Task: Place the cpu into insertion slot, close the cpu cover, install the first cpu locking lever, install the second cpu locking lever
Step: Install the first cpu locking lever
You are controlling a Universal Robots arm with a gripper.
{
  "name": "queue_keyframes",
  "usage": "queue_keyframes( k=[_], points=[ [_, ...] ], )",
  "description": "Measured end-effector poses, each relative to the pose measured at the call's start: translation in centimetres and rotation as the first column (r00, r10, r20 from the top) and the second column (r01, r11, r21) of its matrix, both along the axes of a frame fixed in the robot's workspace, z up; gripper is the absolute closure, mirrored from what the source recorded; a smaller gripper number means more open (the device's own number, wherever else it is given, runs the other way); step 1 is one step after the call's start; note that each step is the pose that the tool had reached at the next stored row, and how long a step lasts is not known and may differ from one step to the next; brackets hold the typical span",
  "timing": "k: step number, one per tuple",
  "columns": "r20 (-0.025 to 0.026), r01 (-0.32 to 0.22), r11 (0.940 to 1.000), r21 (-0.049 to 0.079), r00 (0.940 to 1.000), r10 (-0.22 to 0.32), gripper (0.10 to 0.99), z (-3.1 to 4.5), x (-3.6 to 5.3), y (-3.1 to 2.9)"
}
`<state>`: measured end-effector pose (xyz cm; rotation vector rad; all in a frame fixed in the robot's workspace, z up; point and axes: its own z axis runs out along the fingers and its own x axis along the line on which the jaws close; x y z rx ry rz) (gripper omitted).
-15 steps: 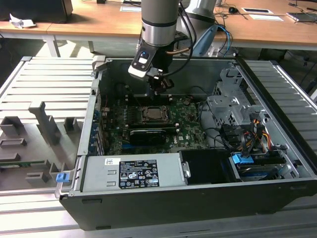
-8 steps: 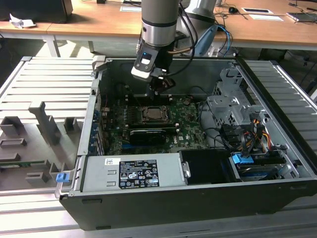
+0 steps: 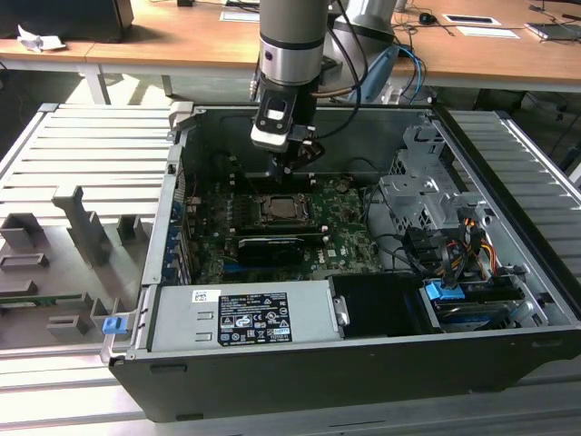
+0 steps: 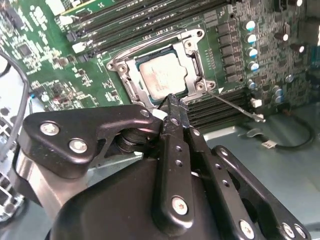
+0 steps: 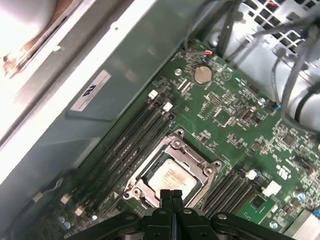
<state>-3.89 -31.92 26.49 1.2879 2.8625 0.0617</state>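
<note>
The cpu [image 4: 162,75] [image 5: 170,177] lies flat in the insertion slot [image 3: 277,207], its dull silver top showing through the window of the cpu cover [image 4: 192,55] [image 5: 197,161]. The cover is a silver frame lying down over the chip. A thin wire locking lever [image 4: 235,105] juts out from one corner of the socket over the board. My gripper [image 4: 172,102] [image 5: 171,196] [image 3: 289,165] hangs just above the socket's edge, fingers pressed together and shut with nothing between them. Their tips sit close to the cover's rim.
Open computer case with tall metal walls [image 3: 363,136] all around. Memory slots [image 5: 132,145] flank the socket. A long black card [image 3: 272,247] lies in front of it, a power supply [image 3: 241,318] nearer still, and a drive cage [image 3: 422,195] with cables to the exterior view's right.
</note>
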Motion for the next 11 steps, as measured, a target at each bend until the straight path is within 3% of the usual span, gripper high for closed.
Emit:
queue_keyframes(
  k=[4, 7, 11],
  points=[
    [0.0001, -0.066, 0.9978, 0.000, 0.9978, 0.066, 0.980, -0.01, 0.00, 0.00],
    [0.0000, -0.122, 0.9925, 0.000, 0.9925, 0.122, 0.980, -0.01, 0.00, 0.00],
    [-0.0001, -0.216, 0.9763, 0.000, 0.9763, 0.216, 0.980, 0.00, 0.00, 0.00]
  ],
)
